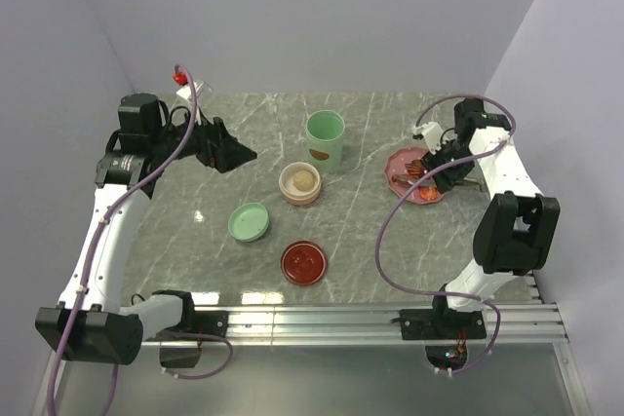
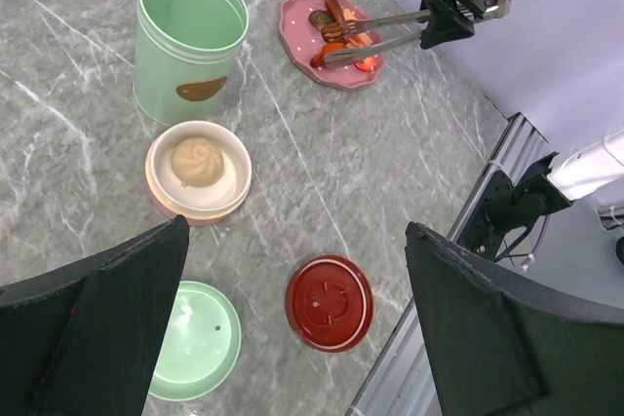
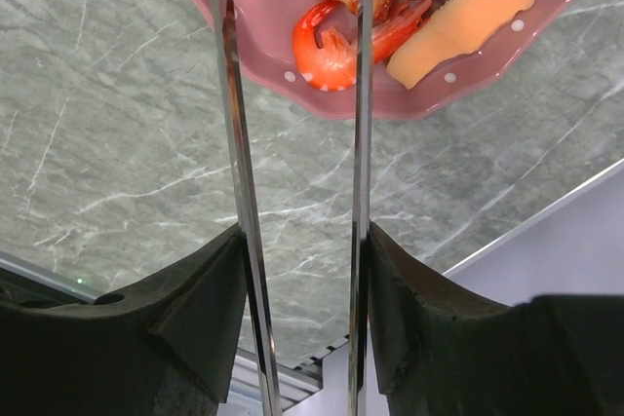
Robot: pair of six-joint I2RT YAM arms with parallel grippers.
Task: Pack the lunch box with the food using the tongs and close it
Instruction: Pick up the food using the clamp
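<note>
LUNCH PREP: The right end effector (image 3: pixel 304 250) clamps the thin, springy silver tongs (image 3: pixel 360 143) across both arms, tips parted over food on the pink plate (image 3: pixel 265 56) at the table's (image 3: pixel 117 143) far right. The glossy curled shrimp (image 3: pixel 331 41) looks soft, light and slippery, and is probably best pinched gently mid-body. The left end effector (image 1: pixel 232 154) hangs wide open.

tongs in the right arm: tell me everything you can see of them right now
The tongs are thin, shiny silver metal: two narrow flat arms joined at an end that sticks out behind the right gripper. Its jaws press on the arms from outside, one arm against each inner face, with a gap left between the arms. The arms reach out over the pink plate, with the tips in among the food. Whether the tips touch any piece cannot be told.
</note>
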